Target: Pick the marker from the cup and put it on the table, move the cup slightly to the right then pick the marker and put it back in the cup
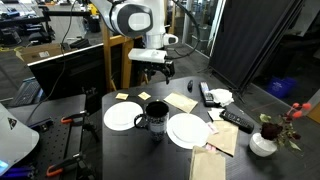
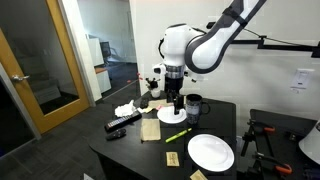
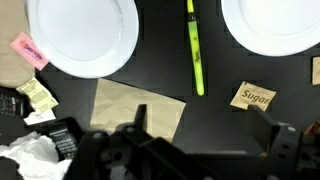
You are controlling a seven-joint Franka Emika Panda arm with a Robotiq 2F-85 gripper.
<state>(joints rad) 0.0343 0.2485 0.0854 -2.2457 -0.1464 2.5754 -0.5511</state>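
The marker is laid on the table, long axis 12 to 6 o'clock; the gripper is spread, seemingly empty.

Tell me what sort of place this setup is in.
Probably an office or lab: a wood-framed glass door, a computer monitor, and a dark curtain hung as a partition.

The arm bends in from the upper right of an exterior view; its claw points straight down, jaws spread, empty.
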